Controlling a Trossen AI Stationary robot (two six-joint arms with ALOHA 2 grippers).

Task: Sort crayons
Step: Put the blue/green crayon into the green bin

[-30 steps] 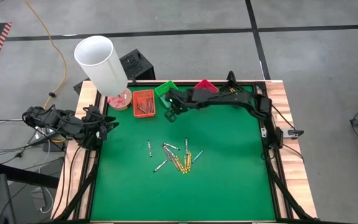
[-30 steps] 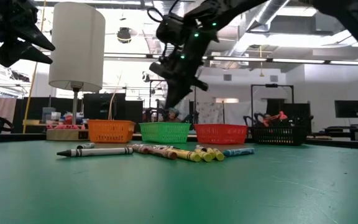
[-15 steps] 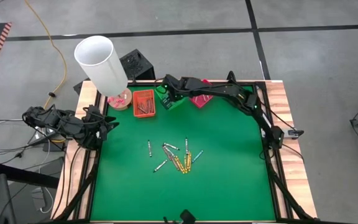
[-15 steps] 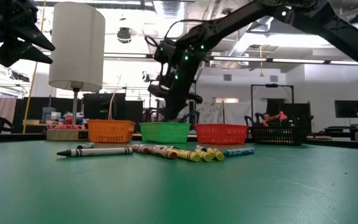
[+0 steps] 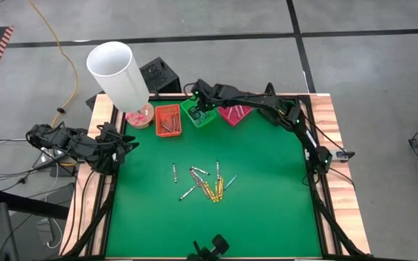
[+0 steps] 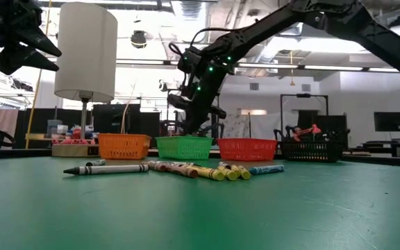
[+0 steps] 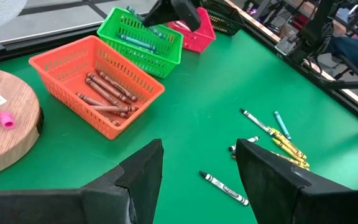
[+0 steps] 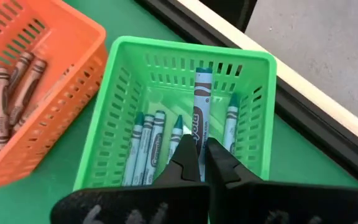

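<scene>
Directly over the green basket (image 8: 185,118) at the table's (image 5: 267,203) far edge: right pincer (image 8: 201,163), tips pinched on a blue-green crayon (image 8: 200,109). Crayon running straight on from the tips, long axis in line with the pincer's reach and parallel to the four or so teal crayons (image 8: 149,146) already lying in that basket, its far end toward the basket's far wall. Judged as the drop step: crayon over the right compartment, so release turning only on how low it hangs, which cannot be told from these views. Orange basket (image 7: 95,81) just beside, holding brownish crayons (image 7: 107,93); pink basket (image 5: 235,113) on the other side. Loose pile of crayons (image 5: 205,181) mid-table, well apart from both arms, lying at mixed angles. Left pincer (image 7: 197,171) parked at the table's left edge, fingers spread, holding nothing
</scene>
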